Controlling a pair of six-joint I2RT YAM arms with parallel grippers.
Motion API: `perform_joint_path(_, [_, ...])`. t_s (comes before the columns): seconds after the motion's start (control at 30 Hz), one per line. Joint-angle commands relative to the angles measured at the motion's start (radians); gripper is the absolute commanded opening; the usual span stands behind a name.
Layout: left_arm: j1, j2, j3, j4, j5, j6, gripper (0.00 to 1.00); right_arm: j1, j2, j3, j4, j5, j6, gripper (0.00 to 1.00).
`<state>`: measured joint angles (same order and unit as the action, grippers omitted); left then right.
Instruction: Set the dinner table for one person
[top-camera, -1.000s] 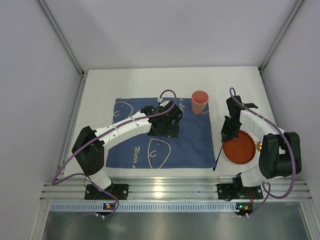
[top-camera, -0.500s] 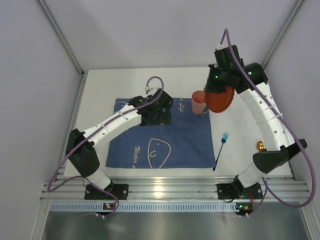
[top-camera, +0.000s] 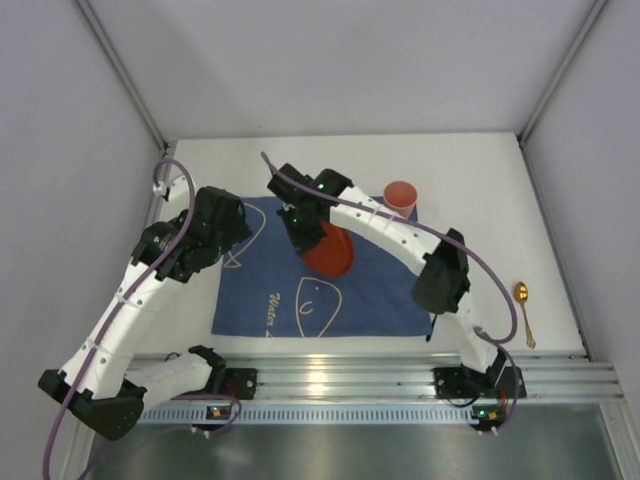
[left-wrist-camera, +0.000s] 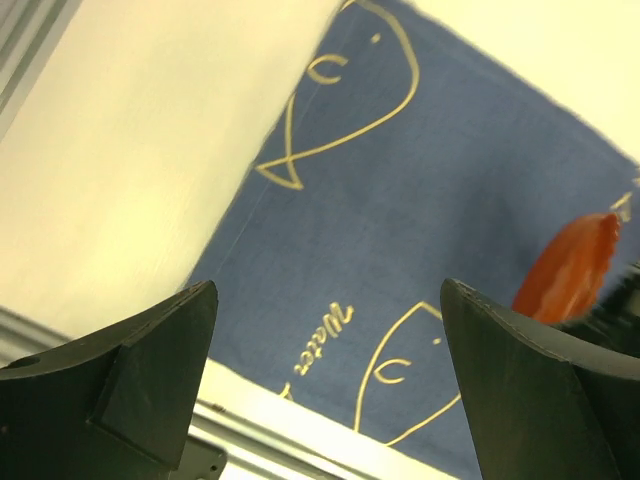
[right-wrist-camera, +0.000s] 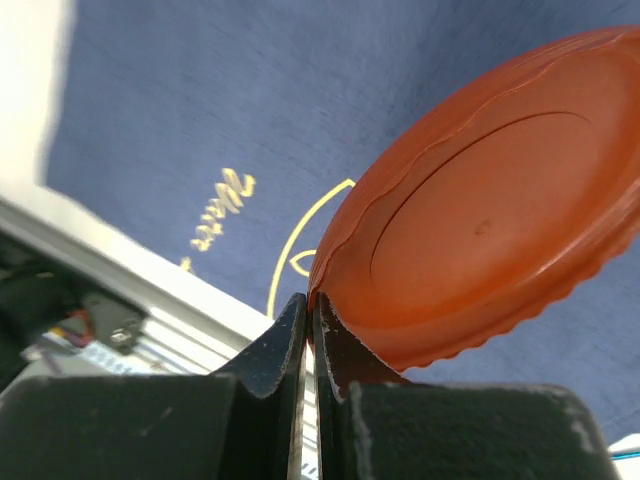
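Note:
My right gripper (top-camera: 305, 238) is shut on the rim of a red plate (top-camera: 330, 251) and holds it tilted above the upper middle of the blue cloth (top-camera: 270, 290). In the right wrist view the closed fingertips (right-wrist-camera: 312, 312) pinch the plate's edge (right-wrist-camera: 480, 230). My left gripper (top-camera: 226, 222) is open and empty over the cloth's upper left corner; its view (left-wrist-camera: 330, 390) shows the cloth (left-wrist-camera: 400, 220) and the plate (left-wrist-camera: 570, 270) at the right. A pink cup (top-camera: 400, 197) stands upright on the cloth's far right corner.
A gold spoon (top-camera: 522, 300) lies on the table at the right. The right arm's elbow (top-camera: 440, 280) hangs over the cloth's right edge and hides most of the blue fork. The slotted aluminium rail (top-camera: 330, 375) runs along the near edge.
My right arm lifted the red plate from the right side of the table and carried it past the cup to over the cloth. My left arm drew back to the cloth's left corner.

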<state>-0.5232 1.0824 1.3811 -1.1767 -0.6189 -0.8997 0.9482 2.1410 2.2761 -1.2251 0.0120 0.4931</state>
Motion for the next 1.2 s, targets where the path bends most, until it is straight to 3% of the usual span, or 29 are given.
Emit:
perform_joint_path(0.0, [-0.001,-0.059,-0.062,-0.113,-0.009,-0.079,0.98,-0.002,0.049,-0.023,0.050,-0.004,-0.030,0.00])
perform_joint_path(0.17, [-0.003,-0.130,-0.089,-0.152,0.036,-0.107,0.98,0.011,0.158,-0.058,0.110,0.016,-0.021,0.00])
perform_joint_path(0.3, [-0.003,-0.145,-0.074,-0.195,0.036,-0.105,0.98,0.009,0.166,-0.133,0.251,-0.131,-0.039,0.00])
perform_joint_path(0.4, [-0.003,-0.133,-0.051,-0.196,0.030,-0.081,0.98,0.011,0.166,-0.161,0.294,-0.213,-0.041,0.29])
perform_joint_path(0.43, [-0.003,-0.127,-0.047,-0.193,0.027,-0.073,0.98,0.009,0.148,-0.168,0.296,-0.221,-0.044,0.47])
perform_joint_path(0.53, [-0.003,-0.092,-0.044,-0.149,0.031,-0.032,0.98,0.006,0.047,-0.225,0.302,-0.192,-0.059,0.70])
perform_joint_path(0.7, [-0.003,0.008,-0.073,-0.023,0.094,0.028,0.98,-0.052,-0.215,-0.426,0.302,-0.074,-0.053,0.97])
perform_joint_path(0.73, [-0.001,0.023,-0.076,0.001,0.106,0.034,0.98,-0.101,-0.328,-0.545,0.311,-0.073,-0.050,1.00])
perform_joint_path(0.8, [-0.003,0.065,-0.085,0.080,0.148,0.054,0.98,-0.172,-0.444,-0.683,0.351,-0.121,-0.028,1.00])
perform_joint_path(0.83, [-0.003,0.080,-0.086,0.107,0.159,0.059,0.98,-0.266,-0.554,-0.824,0.367,-0.150,-0.010,1.00])
perform_joint_path(0.93, [-0.003,0.137,-0.091,0.196,0.209,0.084,0.98,-0.458,-0.721,-1.043,0.403,-0.204,0.009,1.00])
perform_joint_path(1.07, [-0.004,0.201,-0.109,0.288,0.269,0.114,0.98,-0.574,-0.770,-1.136,0.313,-0.095,0.019,1.00])
perform_joint_path(1.1, [-0.004,0.229,-0.117,0.305,0.297,0.119,0.98,-0.591,-0.770,-1.148,0.305,-0.064,0.024,0.97])
perform_joint_path(1.17, [-0.004,0.254,-0.122,0.344,0.327,0.131,0.98,-0.649,-0.768,-1.196,0.311,-0.035,0.062,0.84])
